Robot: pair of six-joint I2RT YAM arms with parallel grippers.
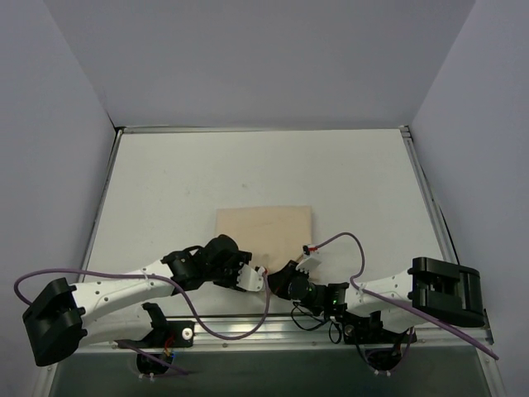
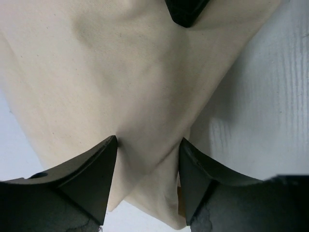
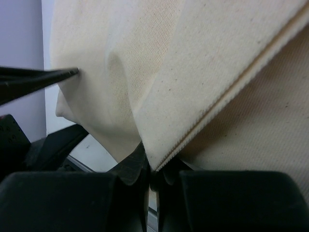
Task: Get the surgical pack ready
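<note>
right gripper (image 3: 150,180) was pinched shut on the hem of the beige cloth (image 3: 217,63); left gripper (image 2: 147,159) stood open astride a fold, holding nothing. i judged: keep hem taut, close left squarely.

We fold both arms inward from the near edge, elbows swung out left and right, wrists low and almost meeting at the middle. Our left gripper (image 1: 248,278) holds its jaws apart. Our right gripper (image 1: 287,279) is closed tight, pinching the hem of the beige cloth (image 3: 217,72).
</note>
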